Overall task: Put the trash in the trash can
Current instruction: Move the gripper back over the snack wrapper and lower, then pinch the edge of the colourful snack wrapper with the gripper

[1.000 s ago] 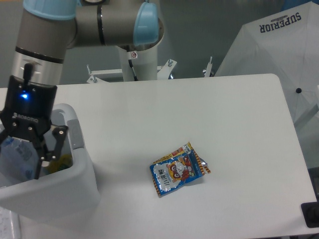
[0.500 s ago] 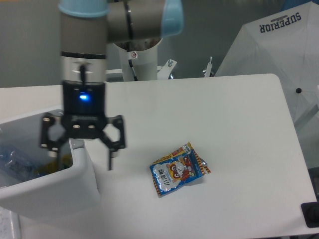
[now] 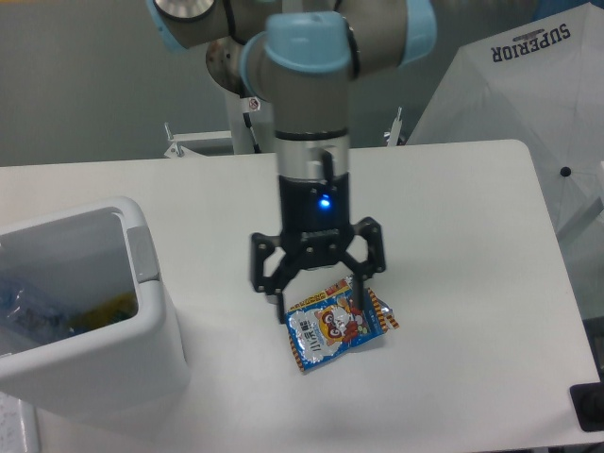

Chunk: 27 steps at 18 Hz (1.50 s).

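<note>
One snack packet point(image 3: 336, 326) left on the worktop point(image 3: 453, 236), lying flat at abt 5 o'clock from centre, well apart from the white trash can point(image 3: 142, 368) at 8 o'clock. Hand point(image 3: 319, 297) hangs over the packet's upper edge, fingers spread wide, gripping nothing. Bottle seems to be in the can already: blurry clear/blue shape inside, can't confirm.

Risks, as I judge them:
- Packet is thin and flat, so fingers may close above it or skid it across the smooth top w/o lifting.
- Hand sits toward the packet's 12 o'clock edge, not its middle; an edge pinch could slip during carry.
- Crinkly foil may slide out short of the can.
</note>
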Motion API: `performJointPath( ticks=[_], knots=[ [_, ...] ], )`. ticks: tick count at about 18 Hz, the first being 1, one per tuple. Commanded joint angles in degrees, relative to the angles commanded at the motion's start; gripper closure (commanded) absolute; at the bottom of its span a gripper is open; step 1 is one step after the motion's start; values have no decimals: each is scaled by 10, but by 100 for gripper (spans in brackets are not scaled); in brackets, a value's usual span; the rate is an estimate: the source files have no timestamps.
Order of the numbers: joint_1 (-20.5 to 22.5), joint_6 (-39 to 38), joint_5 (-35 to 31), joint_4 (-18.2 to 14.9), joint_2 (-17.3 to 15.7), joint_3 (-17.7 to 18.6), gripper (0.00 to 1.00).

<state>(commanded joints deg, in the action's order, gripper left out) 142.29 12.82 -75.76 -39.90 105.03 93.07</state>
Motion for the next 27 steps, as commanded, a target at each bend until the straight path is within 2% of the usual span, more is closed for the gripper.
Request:
performJointPath(
  ticks=[8, 12, 14, 16, 25, 27],
  knots=[
    [13, 52, -8, -3, 76, 34, 0],
    [15, 57, -29, -3, 78, 40, 0],
    [14, 81, -44, -2, 87, 57, 0],
    [13, 113, -85, 3, 91, 82, 1],
    [26, 133, -98, 5, 113, 75, 1],
    [28, 141, -98, 15, 120, 74, 0]
  ],
)
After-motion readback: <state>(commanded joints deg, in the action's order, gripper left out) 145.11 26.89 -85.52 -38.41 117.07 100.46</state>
